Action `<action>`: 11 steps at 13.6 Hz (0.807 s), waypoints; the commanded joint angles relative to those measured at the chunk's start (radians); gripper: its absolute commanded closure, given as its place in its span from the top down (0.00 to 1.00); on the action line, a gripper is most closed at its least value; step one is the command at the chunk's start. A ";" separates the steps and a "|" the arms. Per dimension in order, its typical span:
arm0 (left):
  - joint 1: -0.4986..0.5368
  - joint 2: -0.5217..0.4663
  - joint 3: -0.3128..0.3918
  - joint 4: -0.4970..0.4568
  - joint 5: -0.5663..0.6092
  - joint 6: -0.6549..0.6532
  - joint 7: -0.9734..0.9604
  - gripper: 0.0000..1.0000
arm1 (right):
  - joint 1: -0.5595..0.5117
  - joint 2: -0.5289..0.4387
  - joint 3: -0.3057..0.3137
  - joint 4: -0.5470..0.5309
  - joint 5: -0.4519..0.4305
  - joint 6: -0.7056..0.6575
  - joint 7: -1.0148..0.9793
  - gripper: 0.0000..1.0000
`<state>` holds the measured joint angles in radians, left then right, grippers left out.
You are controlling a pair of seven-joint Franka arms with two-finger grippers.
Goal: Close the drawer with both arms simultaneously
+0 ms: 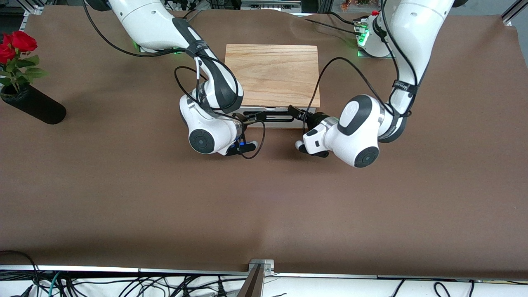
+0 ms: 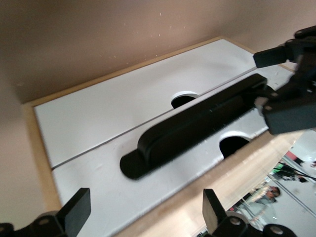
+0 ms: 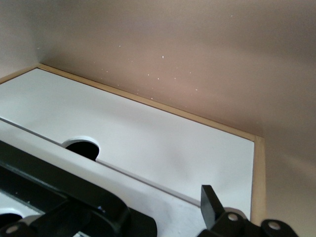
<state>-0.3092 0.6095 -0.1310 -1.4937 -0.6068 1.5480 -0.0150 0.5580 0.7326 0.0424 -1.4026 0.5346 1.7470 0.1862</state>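
Note:
The drawer's white front panel (image 1: pixel 270 123) faces the front camera just under the box's wood-grain top (image 1: pixel 272 74), with its black handle (image 1: pixel 275 118) across it. In the left wrist view the panel (image 2: pixel 98 177) looks about flush with the second white panel (image 2: pixel 113 113) beside it. My left gripper (image 1: pixel 298 112) is at the handle's end toward the left arm, open and close to the panel (image 2: pixel 145 219), holding nothing. My right gripper (image 1: pixel 252 119) is at the handle's other end, open, one finger (image 3: pixel 212 205) over the white panel (image 3: pixel 163 143), the handle (image 3: pixel 74 197) between its fingers.
A black vase with red roses (image 1: pixel 33 103) lies at the right arm's end of the table. Brown cloth (image 1: pixel 264 206) covers the table. The right arm's gripper shows in the left wrist view (image 2: pixel 291 98) at the end of the handle (image 2: pixel 197 123).

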 commanded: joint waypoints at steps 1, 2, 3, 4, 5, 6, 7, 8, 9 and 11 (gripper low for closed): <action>0.015 -0.047 0.004 0.064 0.112 -0.025 -0.005 1.00 | -0.010 0.008 -0.013 0.023 -0.016 0.011 -0.002 1.00; 0.021 -0.054 0.007 0.096 0.174 -0.025 0.000 1.00 | -0.021 0.008 -0.016 0.069 -0.016 0.014 -0.004 1.00; 0.041 -0.062 0.007 0.130 0.243 -0.025 0.003 1.00 | -0.032 0.005 -0.016 0.103 -0.016 0.009 -0.001 1.00; 0.062 -0.073 0.004 0.156 0.302 -0.026 0.006 1.00 | -0.044 0.001 -0.018 0.128 -0.019 0.003 0.001 1.00; 0.076 -0.092 0.005 0.165 0.358 -0.025 0.009 1.00 | -0.056 -0.015 -0.016 0.142 -0.022 0.002 -0.001 1.00; 0.078 -0.103 0.005 0.171 0.434 -0.023 0.009 1.00 | -0.062 -0.030 -0.018 0.143 -0.027 0.002 0.001 1.00; 0.078 -0.117 0.005 0.171 0.506 -0.020 0.010 1.00 | -0.066 -0.039 -0.019 0.143 -0.030 0.002 0.004 1.00; 0.079 -0.132 0.005 0.173 0.566 -0.019 0.010 1.00 | -0.064 -0.051 -0.025 0.145 -0.039 0.002 0.004 1.00; 0.088 -0.158 0.005 0.173 0.608 -0.019 0.010 1.00 | -0.064 -0.061 -0.038 0.145 -0.060 0.003 0.005 1.00; 0.131 -0.206 -0.006 0.174 0.669 -0.009 0.010 1.00 | -0.058 -0.076 -0.052 0.146 -0.167 0.012 0.009 1.00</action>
<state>-0.2094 0.4595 -0.1245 -1.3188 -0.0003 1.5447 -0.0134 0.4894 0.6774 0.0061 -1.2569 0.4481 1.7582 0.1838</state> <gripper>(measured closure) 0.000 0.000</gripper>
